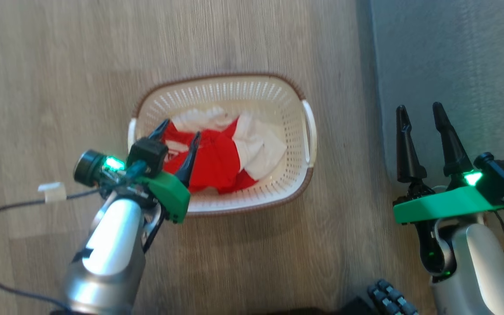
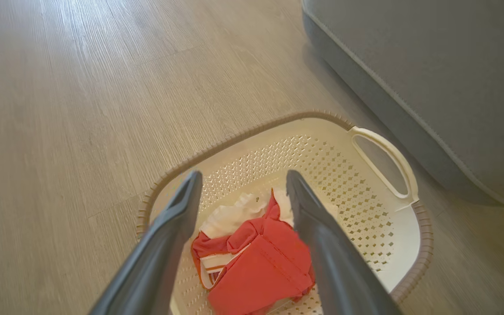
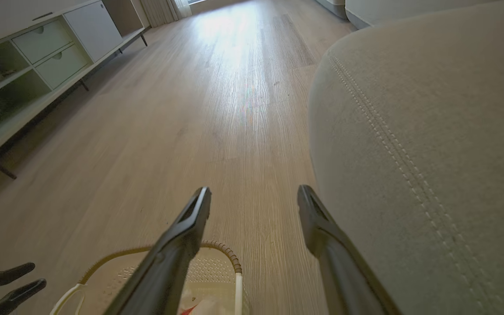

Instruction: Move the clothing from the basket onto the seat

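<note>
Looking down from the head, the basket [image 1: 234,89] sits on a wood floor [image 1: 59,65] with the clothing [image 1: 217,162], red and white, heaped inside it. The left gripper [image 1: 181,130] is over the basket's left end, its two fingers spread apart above the red cloth; whether they touch it cannot be told. The right gripper [image 1: 419,108] hangs well apart from the basket, fingers spread and holding nothing, their tips over the edge of the grey seat [image 1: 453,65]. From the left wrist, the two dark fingers stand apart with the crumpled clothing between them in the basket, a white handle at the basket's right end and the seat near it. From the right wrist, the fingers are apart over the floor, the seat with pale stitching is on the right, the basket's rim is at the bottom edge, and a pale cabinet [image 3: 50,48] runs along the far left.
</note>
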Robot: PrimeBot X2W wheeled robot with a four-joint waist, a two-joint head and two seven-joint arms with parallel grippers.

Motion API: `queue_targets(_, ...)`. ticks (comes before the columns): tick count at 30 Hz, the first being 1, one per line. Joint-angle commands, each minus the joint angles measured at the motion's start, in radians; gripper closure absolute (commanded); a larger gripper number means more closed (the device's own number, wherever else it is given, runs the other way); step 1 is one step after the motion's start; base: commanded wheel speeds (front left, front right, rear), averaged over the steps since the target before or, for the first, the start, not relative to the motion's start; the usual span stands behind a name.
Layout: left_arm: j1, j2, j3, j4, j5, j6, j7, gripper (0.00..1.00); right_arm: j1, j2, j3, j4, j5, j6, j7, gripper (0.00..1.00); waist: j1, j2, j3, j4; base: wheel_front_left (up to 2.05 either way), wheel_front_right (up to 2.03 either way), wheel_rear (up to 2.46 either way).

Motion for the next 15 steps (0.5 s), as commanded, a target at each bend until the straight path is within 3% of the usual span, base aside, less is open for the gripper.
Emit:
queue_targets(1, -0.021, 0.016, 0.016, -0.005, 0.007, -0.003, -0.005, 0.00, 0.004, 0.005, 0.018, -0.036, -0.007, 0.000, -0.009, 0.00, -0.0004, 0.0000, 0.080, -0.011, 0.00, 0.00, 0.00)
queue_targets(15, -0.294, 0.024, -0.147, 0.426, 0.123, 0.008, -0.005, 0.00, 0.040, 0.005, 0.015, -0.045, 0.049, 0.000, -0.009, 0.00, -0.0004, 0.0000, 0.264, -0.085, 0.00, 0.00, 0.00)
